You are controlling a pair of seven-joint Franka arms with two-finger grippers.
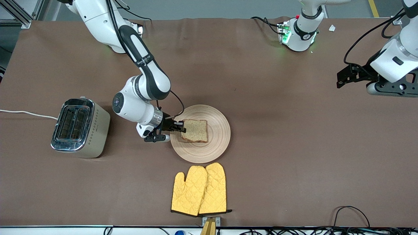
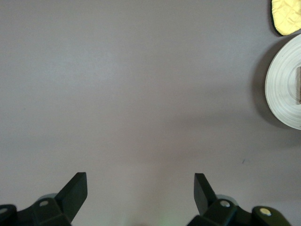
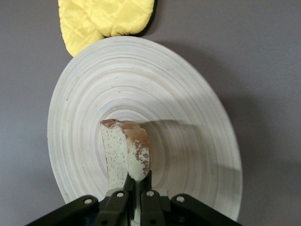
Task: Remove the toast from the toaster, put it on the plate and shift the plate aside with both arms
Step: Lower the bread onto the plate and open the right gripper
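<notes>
My right gripper is shut on one edge of the toast, a speckled light brown slice with a darker crust. It holds the slice low over the middle of the round pale beige plate. I cannot tell whether the toast touches the plate. In the right wrist view the toast sticks out edge-on from the closed gripper above the ringed plate. My left gripper waits open and empty above bare table at the left arm's end. In the left wrist view the gripper is open, with the plate's rim at the picture's edge.
A silver two-slot toaster stands toward the right arm's end, its white cord running off the table. Two yellow quilted oven mitts lie nearer the front camera than the plate. They also show in the right wrist view. Brown cloth covers the table.
</notes>
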